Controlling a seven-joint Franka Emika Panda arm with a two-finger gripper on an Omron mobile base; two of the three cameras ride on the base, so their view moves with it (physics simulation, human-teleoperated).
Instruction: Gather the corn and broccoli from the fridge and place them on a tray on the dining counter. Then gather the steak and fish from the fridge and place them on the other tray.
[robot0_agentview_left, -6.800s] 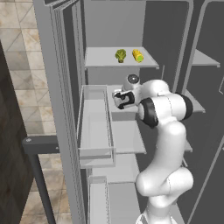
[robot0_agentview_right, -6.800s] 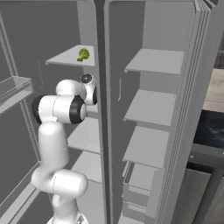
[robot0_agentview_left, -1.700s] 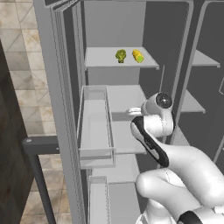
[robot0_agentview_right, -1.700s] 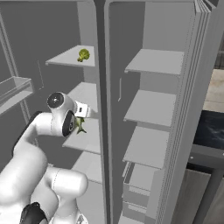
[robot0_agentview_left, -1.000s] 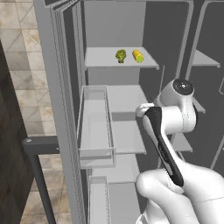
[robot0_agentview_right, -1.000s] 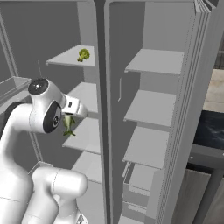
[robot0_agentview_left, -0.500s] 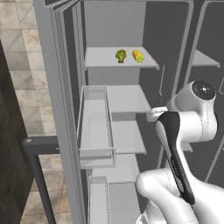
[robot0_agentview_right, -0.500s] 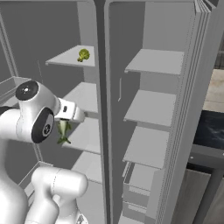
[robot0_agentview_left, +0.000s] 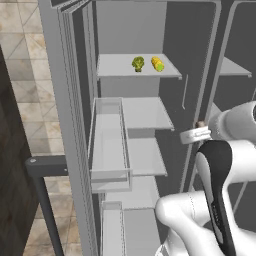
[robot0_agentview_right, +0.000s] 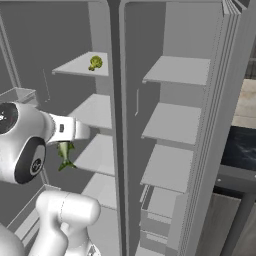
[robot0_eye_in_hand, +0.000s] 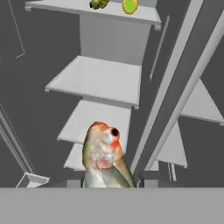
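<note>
The fridge (robot0_agentview_left: 192, 45) stands open in front of me. My gripper (robot0_eye_in_hand: 109, 181) is shut on the fish (robot0_eye_in_hand: 104, 153), a pale orange-headed fish whose head points toward the shelves. From the right base view the fish (robot0_agentview_right: 64, 154) hangs greenish below the gripper (robot0_agentview_right: 65, 145), in front of the left compartment's middle shelves. The broccoli (robot0_agentview_left: 138, 63) and the corn (robot0_agentview_left: 157, 64) lie side by side on the top shelf, well above the gripper; the broccoli (robot0_agentview_right: 95, 63) and the corn (robot0_eye_in_hand: 130, 5) appear again from other angles. The steak, trays and dining counter are out of view.
A clear door bin (robot0_agentview_left: 107, 145) juts from the open left door. The fridge's centre post (robot0_agentview_right: 116, 100) divides the left shelves from the right ones (robot0_agentview_right: 175, 70). A dark metal handle is fixed to the fridge door to the left.
The arm has swung back, drawing the held fish away from the middle shelves toward the fridge's front. Broccoli and corn have not moved.
</note>
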